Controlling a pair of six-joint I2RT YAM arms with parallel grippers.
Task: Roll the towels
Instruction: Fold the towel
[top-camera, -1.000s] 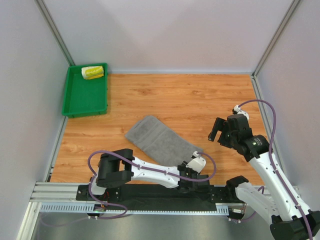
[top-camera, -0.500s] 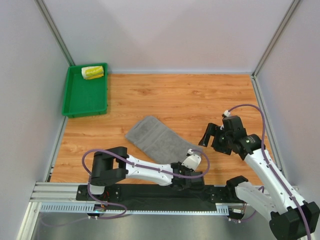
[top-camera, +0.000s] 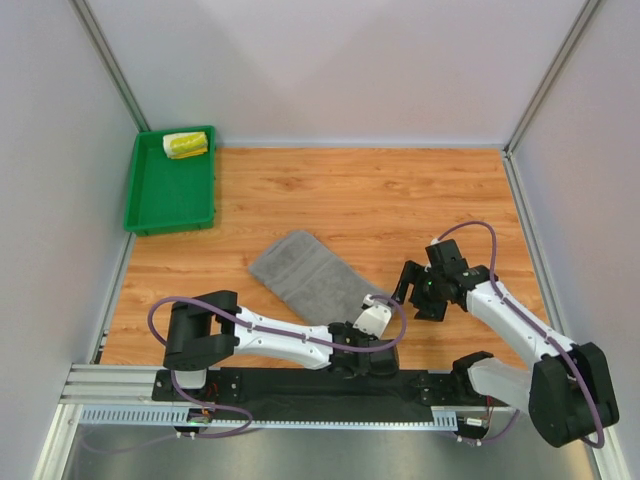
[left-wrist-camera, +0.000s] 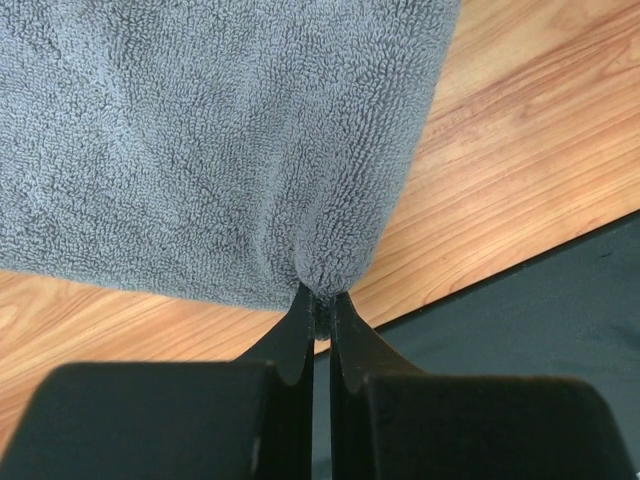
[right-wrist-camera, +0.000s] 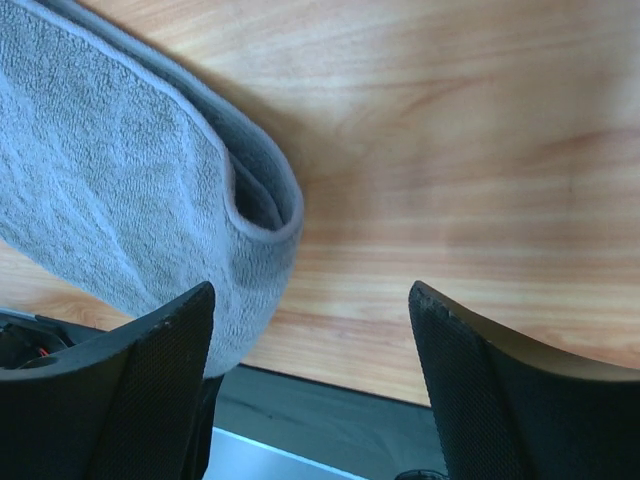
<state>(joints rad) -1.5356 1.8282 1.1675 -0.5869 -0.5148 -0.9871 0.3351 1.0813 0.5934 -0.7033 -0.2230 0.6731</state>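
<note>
A large grey terry towel (top-camera: 315, 280), thick and looped in texture, lies flat and slanted on the near middle of the wood-grain laminate counter (top-camera: 400, 190). Its nearest corner is bunched into a soft rounded pucker where my left end effector (left-wrist-camera: 320, 298) is clenched on it, the two thin black fingers pressed almost together around the cloth. At the towel's right end the hemmed edge is doubled over into a small curved fold. My right end effector (right-wrist-camera: 310, 292) hangs just above that fold, released and grasping nothing. Its broad black fingertips (right-wrist-camera: 150, 370) have a fine mesh texture, and the left one sits over the towel while the other sits over bare wood. Well apart, in the far left corner, a shallow rectangular green plastic tray (top-camera: 150, 205) holds a small white-yellow rolled towel (top-camera: 186, 145) at its far end.
</note>
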